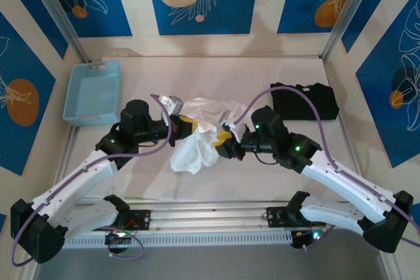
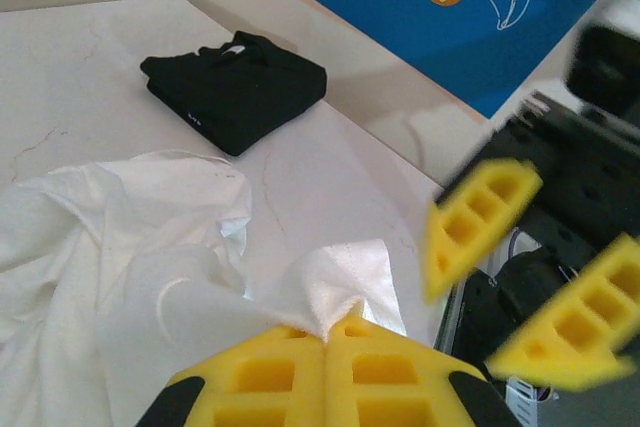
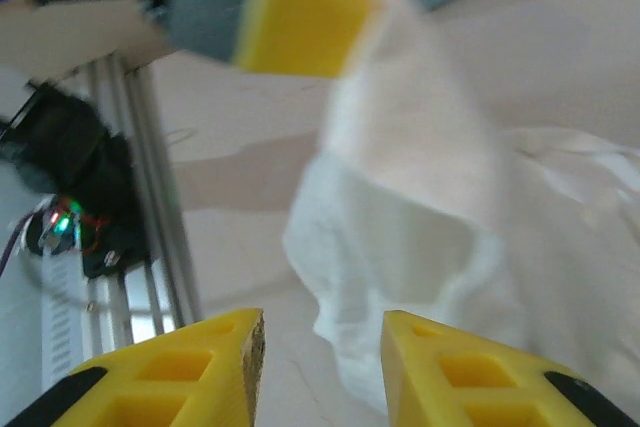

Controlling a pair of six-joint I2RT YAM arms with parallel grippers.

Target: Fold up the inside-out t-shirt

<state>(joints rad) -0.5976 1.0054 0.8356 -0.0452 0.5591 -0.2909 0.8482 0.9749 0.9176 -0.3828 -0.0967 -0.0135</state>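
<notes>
Cotton of the inside-out t-shirt is white, thin and soft. It lies crumpled in the middle of the tabletop, between the two hands. From above it is a loose heap, with one bunch falling toward the near edge.

The left hand is closed on a fold of it. In the left wrist view its two yellow fingers are pressed flat together, and a small pointed corner of cloth comes out between them. This view also shows that the fingers are blocks with hollow square cells, which the top view does not make clear.

The right hand is just beside the shirt, with its fingers moderately apart and nothing between them. In the right wrist view the cloth hangs beyond this gap as a rounded, blurred pouch under the left hand. A ribbed metal rail runs along the tabletop's near edge.

A black garment, folded into a flat rectangle, lies well apart at the far right. A blue basket with lattice walls stands at the far left.
</notes>
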